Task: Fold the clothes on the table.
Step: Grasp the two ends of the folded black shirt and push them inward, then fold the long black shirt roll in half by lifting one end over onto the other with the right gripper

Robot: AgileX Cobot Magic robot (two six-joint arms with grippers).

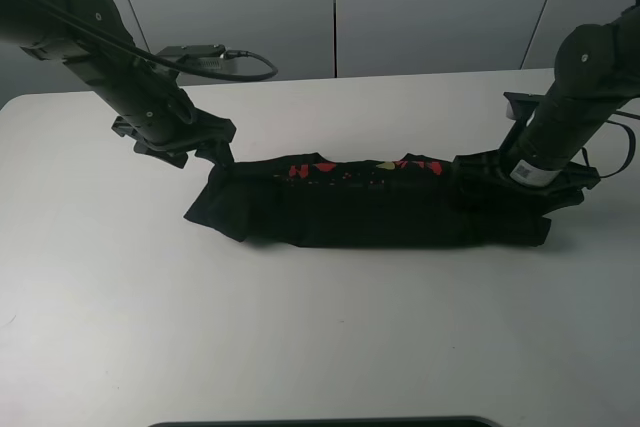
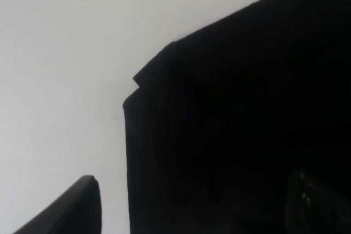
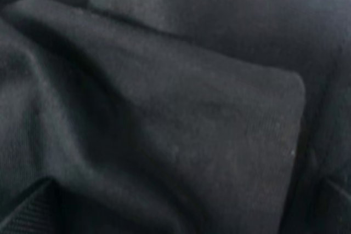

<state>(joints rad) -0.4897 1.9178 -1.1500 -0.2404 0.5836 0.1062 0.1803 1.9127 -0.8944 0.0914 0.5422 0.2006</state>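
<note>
- Exterior high view: the black T-shirt (image 1: 370, 209) lies folded into a long band across the middle of the white table (image 1: 320, 337), its red print along the far edge.
- The left gripper (image 1: 205, 147) hovers at the shirt's left end, jaws apart, holding nothing.
- The right gripper (image 1: 500, 172) sits low on the shirt's right end, jaws spread wide; it pinches no cloth.

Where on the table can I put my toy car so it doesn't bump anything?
The bare table in front of the T-shirt is free, right to the near edge. It is crowded at the shirt's ends, by the left end effector and right end effector.
</note>
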